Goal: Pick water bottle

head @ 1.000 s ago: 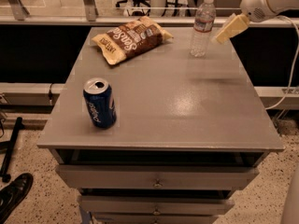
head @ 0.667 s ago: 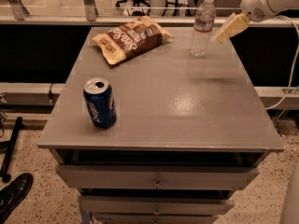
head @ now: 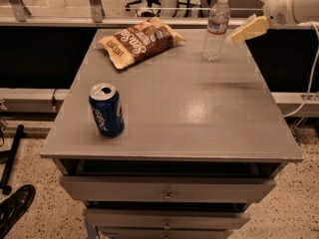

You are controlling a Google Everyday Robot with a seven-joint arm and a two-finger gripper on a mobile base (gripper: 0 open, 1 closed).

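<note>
The water bottle stands upright near the far right edge of the grey table. It is slim, clear, with a white cap and a pale label band. My gripper hangs in the air just right of the bottle at about label height, a small gap away from it. Its pale yellow finger points down and left toward the bottle. It holds nothing that I can see.
A blue Pepsi can stands at the front left of the table. A brown chip bag lies at the far left-centre. Drawers sit under the tabletop. A rail and a black gap run behind the table.
</note>
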